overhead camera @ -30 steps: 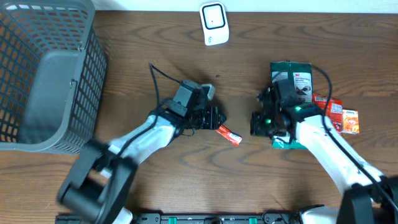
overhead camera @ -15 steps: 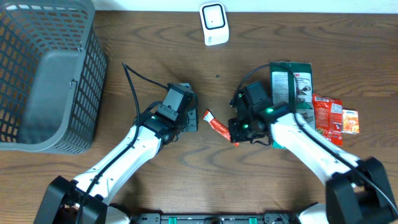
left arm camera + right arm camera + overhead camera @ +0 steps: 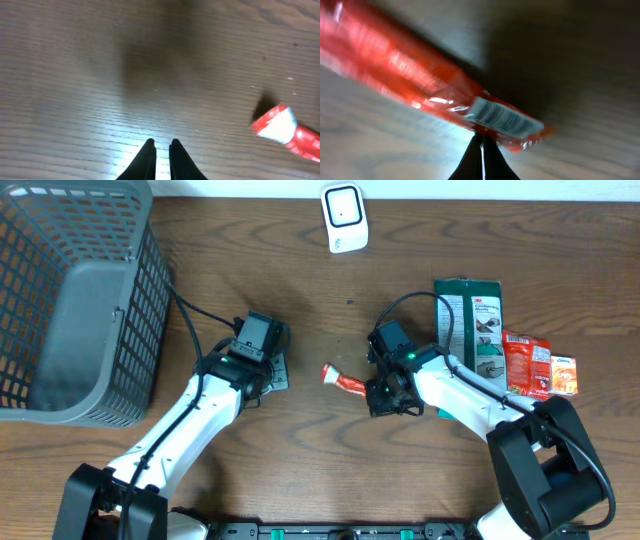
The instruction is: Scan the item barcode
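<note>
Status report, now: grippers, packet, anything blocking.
Left gripper shut, empty. Right gripper shut, empty, touching red packet's edge, barcode facing the wrist camera. White scanner at far edge, no obstacle between.

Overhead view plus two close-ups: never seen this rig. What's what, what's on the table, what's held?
These are two robot arms at a wooden table. The overhead view comes from a fixed camera looking straight down. Each close-up comes from a camera on one wrist, looking past that arm's own black fingers.

On the table are a grey basket, a small white device (likely the scanner), a green pouch and some red and orange packets.

The right arm's fingers are shut, empty, touching the edge of a red sachet lying on the wood, with its barcode showing. The left arm's fingers are shut, empty, over bare wood.
</note>
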`<state>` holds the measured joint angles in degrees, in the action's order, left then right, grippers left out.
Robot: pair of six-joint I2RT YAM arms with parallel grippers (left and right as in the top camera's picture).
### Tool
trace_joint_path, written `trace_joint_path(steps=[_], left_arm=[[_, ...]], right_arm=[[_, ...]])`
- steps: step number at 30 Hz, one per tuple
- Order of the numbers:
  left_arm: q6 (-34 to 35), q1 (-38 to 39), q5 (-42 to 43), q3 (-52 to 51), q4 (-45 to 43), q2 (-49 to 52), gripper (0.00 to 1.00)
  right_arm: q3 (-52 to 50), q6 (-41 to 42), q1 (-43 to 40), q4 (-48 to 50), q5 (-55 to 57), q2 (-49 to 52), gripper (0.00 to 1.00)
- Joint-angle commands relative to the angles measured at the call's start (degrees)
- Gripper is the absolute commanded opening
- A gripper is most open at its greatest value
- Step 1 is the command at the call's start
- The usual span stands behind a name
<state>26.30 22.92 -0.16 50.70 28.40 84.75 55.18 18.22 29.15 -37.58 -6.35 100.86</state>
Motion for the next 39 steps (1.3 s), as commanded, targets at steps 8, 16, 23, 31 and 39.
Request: trace_joint_path(steps=[8,16,23,31,39], left_arm=[[-1.2,-0.4,-1.0,-0.2,-0.2,0.3,0.26],[-7.9,-0.4,-1.0,-0.2,-0.2,0.3,0.32],[-7.9,-0.4,-1.0,-0.2,-0.2,0.3,0.32],[-8.1,-0.4,-1.0,-0.2,-0.2,0.3,0.32],[-8.1,-0.4,-0.9,-0.2,-0.1,0.3,0.32]], right_arm=[[-0.1,-3.5,-0.1,13.1,13.4,0.5,0.02],[6.2,-4.1,-1.4,7.6,13.3,-1.7,0.07],[7.1,5.8,-1.3,-1.8,7.7,-1.5,0.06],[-0.5,8.6,0.5,5.2,5.0,-1.1,0.01],[-5.3,8.5,0.5,22.6,9.4,-1.1,0.01]])
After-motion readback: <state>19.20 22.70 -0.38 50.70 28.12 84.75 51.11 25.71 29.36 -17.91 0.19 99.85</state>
